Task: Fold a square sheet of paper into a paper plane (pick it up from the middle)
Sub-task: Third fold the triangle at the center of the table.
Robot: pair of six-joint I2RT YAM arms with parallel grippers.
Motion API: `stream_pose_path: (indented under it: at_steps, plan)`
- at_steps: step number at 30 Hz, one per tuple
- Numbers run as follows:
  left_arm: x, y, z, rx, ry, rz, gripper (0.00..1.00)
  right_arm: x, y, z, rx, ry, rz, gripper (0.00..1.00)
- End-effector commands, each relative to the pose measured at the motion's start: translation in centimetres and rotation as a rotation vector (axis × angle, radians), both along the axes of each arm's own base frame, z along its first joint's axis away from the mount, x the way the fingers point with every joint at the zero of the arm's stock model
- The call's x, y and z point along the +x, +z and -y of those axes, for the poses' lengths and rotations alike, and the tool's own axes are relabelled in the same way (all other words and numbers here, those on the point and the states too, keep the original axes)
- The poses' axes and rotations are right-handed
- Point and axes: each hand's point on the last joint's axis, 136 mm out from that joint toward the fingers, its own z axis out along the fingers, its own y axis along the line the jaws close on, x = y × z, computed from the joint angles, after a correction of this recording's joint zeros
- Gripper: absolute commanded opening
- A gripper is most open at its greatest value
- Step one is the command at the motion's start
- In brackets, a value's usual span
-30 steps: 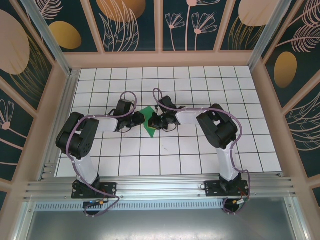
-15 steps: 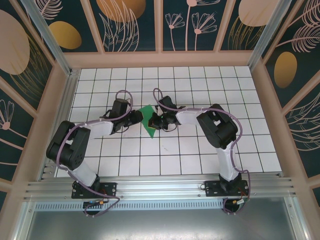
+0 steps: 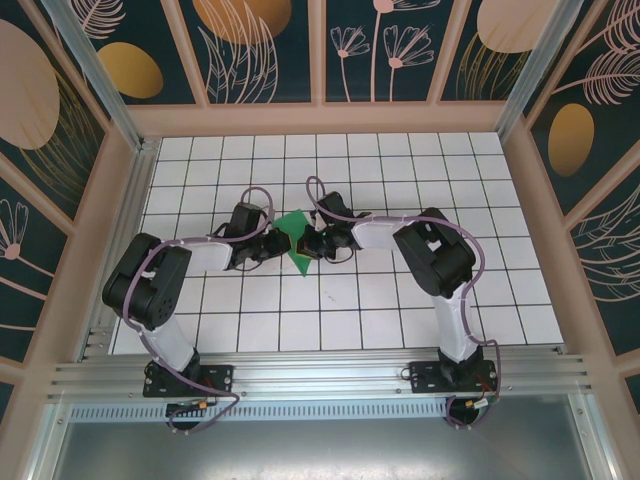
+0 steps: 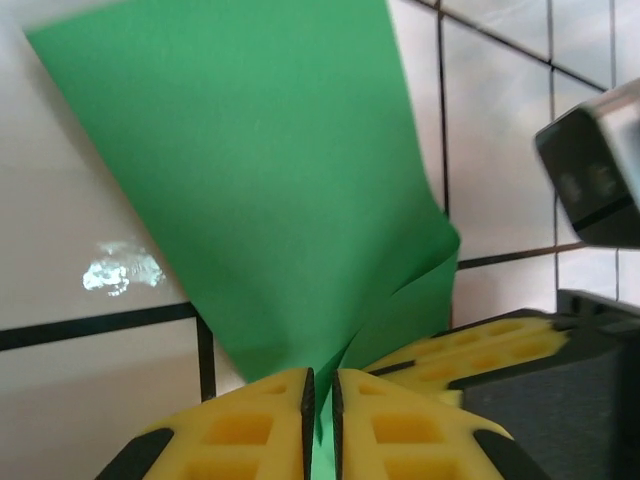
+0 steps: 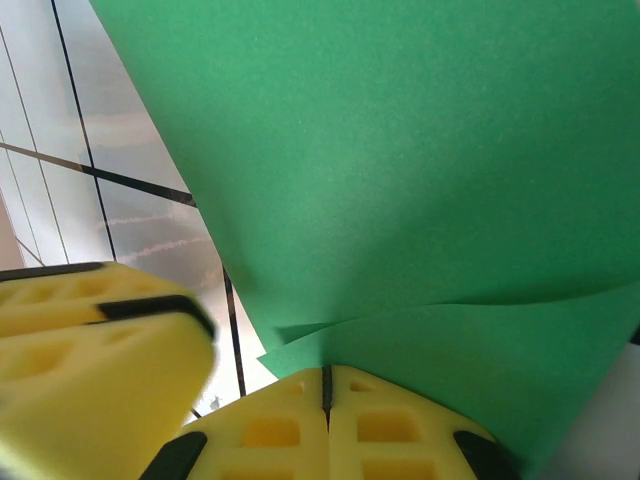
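The paper [image 3: 293, 238] sits near the middle of the table [image 3: 400, 310], a little toward the left edge, held between the two grippers. From above it reads as a green wedge whose narrow point faces the near edge.

The left gripper [image 3: 273, 245] comes at it from the left edge's side. In the left wrist view, its yellow pads [image 4: 250, 430] are pressed almost together, with a thin strip of green showing through the gap between them. From there the sheet fans out away from the pads above the tiles.

The right gripper [image 3: 311, 244] meets it from the right. Its pads [image 5: 390, 430] are closed tight on the paper's edge, where one green layer laps over another just in front of them. The two grippers are just beside each other.
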Motion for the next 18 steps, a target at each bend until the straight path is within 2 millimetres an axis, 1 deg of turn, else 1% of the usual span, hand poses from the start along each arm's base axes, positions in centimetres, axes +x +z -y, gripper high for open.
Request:
stream_pose_path:
  at_steps: [1,4,10,13,18]
  plan:
    - [-1.0,-1.0,0.4,-0.002,-0.038,-0.041,0.17,-0.9,-0.9,0.7,-0.028,0.011,-0.026,0.00]
    - [-1.0,-1.3,0.5,0.003,-0.047,-0.049,0.19,-1.0,-1.0,0.7,-0.028,0.012,-0.029,0.00]
    - [-1.0,-1.7,0.7,0.004,-0.054,-0.063,0.19,-1.0,-0.9,0.6,-0.027,0.013,-0.028,0.00]
    - [-0.9,-1.5,0.9,-0.006,-0.055,-0.058,0.19,-1.0,-0.9,0.6,-0.026,0.013,-0.027,0.00]
    - [-0.1,-0.2,0.4,-0.002,-0.016,-0.007,0.16,-1.0,-1.0,0.7,-0.029,0.012,-0.028,0.00]
